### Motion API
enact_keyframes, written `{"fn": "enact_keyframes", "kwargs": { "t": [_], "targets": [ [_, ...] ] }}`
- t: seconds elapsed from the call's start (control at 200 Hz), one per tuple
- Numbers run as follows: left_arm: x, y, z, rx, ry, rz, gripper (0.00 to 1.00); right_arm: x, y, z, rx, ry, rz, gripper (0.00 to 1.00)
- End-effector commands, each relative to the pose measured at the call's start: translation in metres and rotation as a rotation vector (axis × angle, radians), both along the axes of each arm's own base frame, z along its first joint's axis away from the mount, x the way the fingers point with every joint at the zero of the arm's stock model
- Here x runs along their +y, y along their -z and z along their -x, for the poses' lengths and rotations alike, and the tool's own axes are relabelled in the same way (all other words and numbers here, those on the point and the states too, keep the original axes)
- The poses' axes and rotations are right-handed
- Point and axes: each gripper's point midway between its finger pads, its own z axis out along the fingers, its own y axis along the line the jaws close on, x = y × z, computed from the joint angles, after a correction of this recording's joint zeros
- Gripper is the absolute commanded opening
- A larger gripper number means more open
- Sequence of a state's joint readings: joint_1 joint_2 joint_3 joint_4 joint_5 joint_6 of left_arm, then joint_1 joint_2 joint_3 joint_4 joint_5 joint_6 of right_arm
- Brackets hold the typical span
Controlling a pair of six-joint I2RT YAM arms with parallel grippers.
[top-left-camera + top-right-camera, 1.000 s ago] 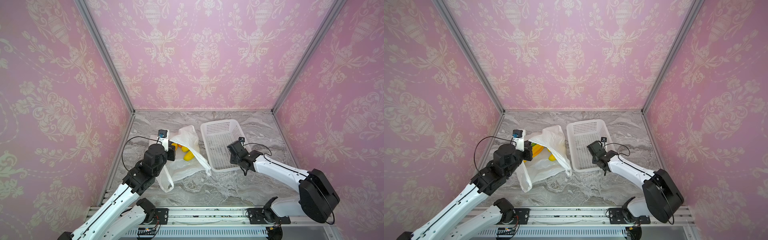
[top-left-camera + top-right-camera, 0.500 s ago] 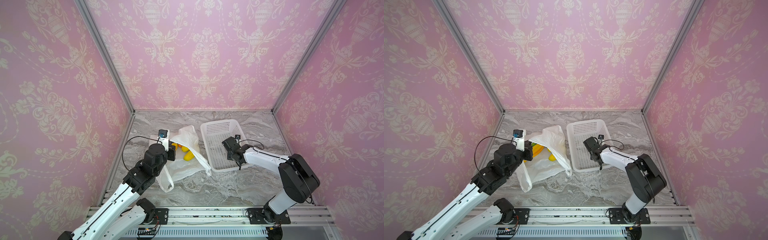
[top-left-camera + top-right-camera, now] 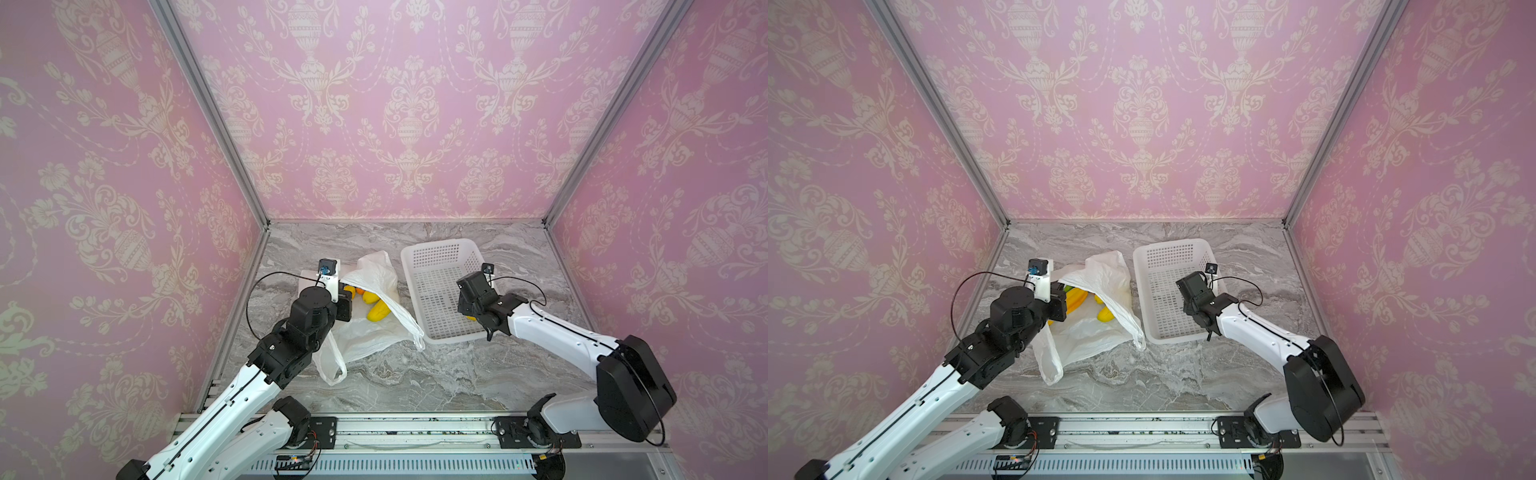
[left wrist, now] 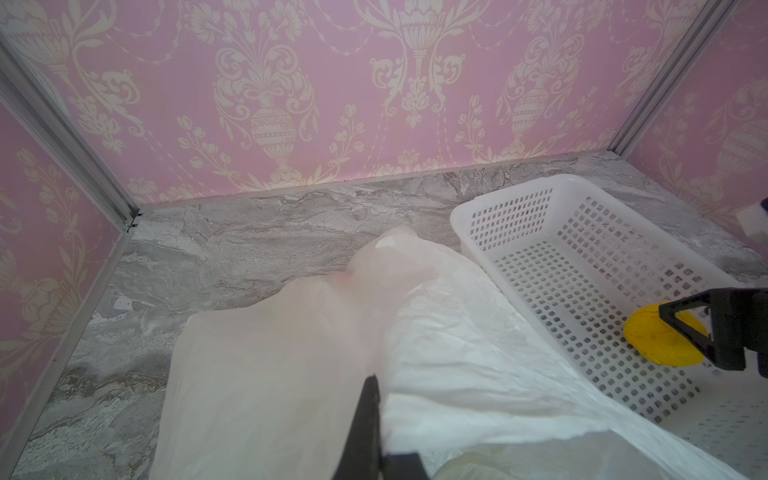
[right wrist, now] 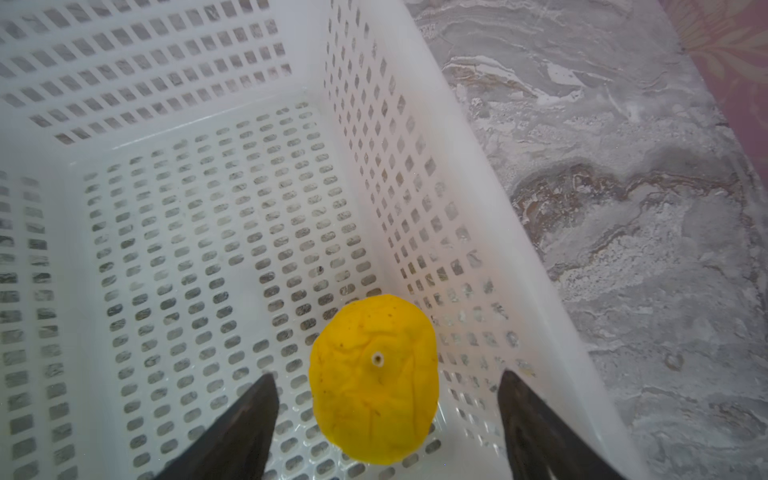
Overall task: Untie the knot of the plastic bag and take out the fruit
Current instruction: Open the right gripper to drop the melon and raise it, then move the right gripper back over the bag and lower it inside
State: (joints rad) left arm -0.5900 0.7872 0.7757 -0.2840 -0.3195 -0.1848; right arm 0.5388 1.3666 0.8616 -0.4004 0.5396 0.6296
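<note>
The white plastic bag point(image 3: 374, 336) point(image 3: 1096, 336) lies open on the marble, left of the basket. No knot shows; its two loop handles hang apart. Several yellow and orange fruit point(image 3: 376, 312) point(image 3: 1105, 314) lie in its mouth. My left gripper point(image 3: 345, 299) point(image 3: 1059, 305) point(image 4: 370, 388) is shut on the bag's upper edge and holds it up. My right gripper point(image 5: 386, 376) point(image 3: 471, 309) is open inside the basket. One yellow fruit point(image 5: 374, 374) point(image 4: 654, 343) stands on the basket floor between its fingers, with a gap on each side.
The white perforated basket point(image 3: 440, 246) point(image 3: 1165, 246) point(image 5: 478, 166) sits right of the bag, its near right wall close to my right fingers. Pink walls enclose the marble table point(image 3: 436, 374) on three sides, and a metal rail runs along the front.
My right gripper's jaws have spread apart, leaving the yellow fruit free between them in the basket. The right arm shifted a little over the basket. The left arm and bag have not moved.
</note>
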Motion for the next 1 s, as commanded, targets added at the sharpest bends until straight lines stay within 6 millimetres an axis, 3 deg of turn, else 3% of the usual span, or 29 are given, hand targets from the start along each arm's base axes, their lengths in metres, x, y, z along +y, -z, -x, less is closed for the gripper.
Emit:
{"fn": "enact_keyframes", "kwargs": {
  "t": [0.0, 0.16, 0.27, 0.4, 0.6, 0.776, 0.996],
  "targets": [
    [0.002, 0.000, -0.002, -0.009, -0.007, 0.005, 0.00, -0.002, -0.015, 0.005, -0.048, -0.018, -0.009, 0.85],
    [0.005, 0.001, -0.002, -0.002, -0.020, -0.002, 0.00, 0.010, -0.048, 0.019, -0.166, -0.103, -0.044, 0.80],
    [0.003, 0.001, -0.002, -0.007, -0.012, 0.007, 0.00, 0.035, -0.092, 0.038, -0.321, -0.251, -0.101, 0.74],
    [-0.001, 0.005, -0.004, 0.008, -0.002, 0.000, 0.00, 0.078, -0.137, 0.067, -0.482, -0.458, -0.170, 0.61],
    [0.001, 0.006, -0.004, 0.013, -0.012, -0.006, 0.00, 0.159, -0.171, 0.110, -0.581, -0.767, -0.127, 0.52],
    [0.000, 0.009, -0.006, 0.021, -0.014, -0.012, 0.00, 0.243, -0.173, 0.156, -0.655, -1.031, -0.073, 0.52],
    [0.001, 0.008, -0.004, 0.014, -0.010, -0.003, 0.00, 0.330, -0.138, 0.167, -0.602, -1.145, -0.042, 0.45]
  ]
}}
